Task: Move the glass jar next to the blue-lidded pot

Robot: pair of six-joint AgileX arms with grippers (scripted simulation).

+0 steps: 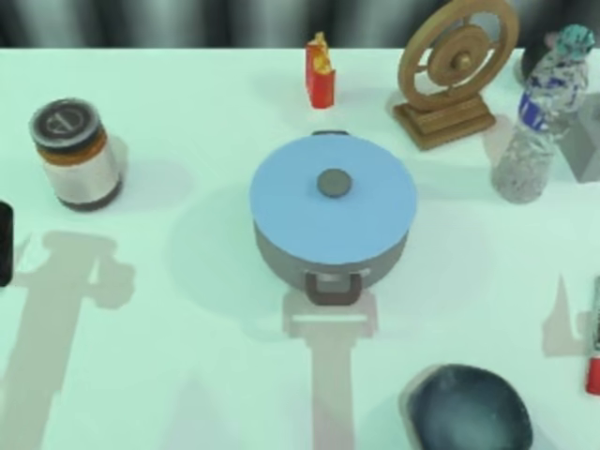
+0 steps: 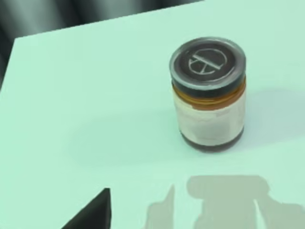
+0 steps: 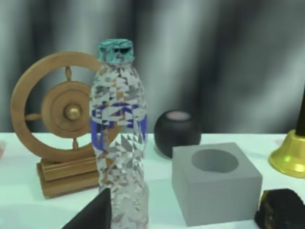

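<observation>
Both AgileX arms are sitting almost wholly out of the top view. Only a dark sliver of the left gripper (image 1: 4,242) is showing at the left edge, and nothing of the right gripper (image 1: 594,337). In each wrist view, a single dark fingertip (image 2: 93,212) is poking in above the surface.

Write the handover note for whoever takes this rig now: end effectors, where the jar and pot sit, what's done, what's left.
Left end effector: at the table's left edge, holding nothing; fingers not readable.
Right end effector: out of the top view, idle.
Glass jar: upright at the far left, untouched, well apart from the pot.
Blue-lidded pot: centre of the table, lid on.
Done: nothing.
Left: grasp the jar, carry it right, set it beside the pot.
</observation>
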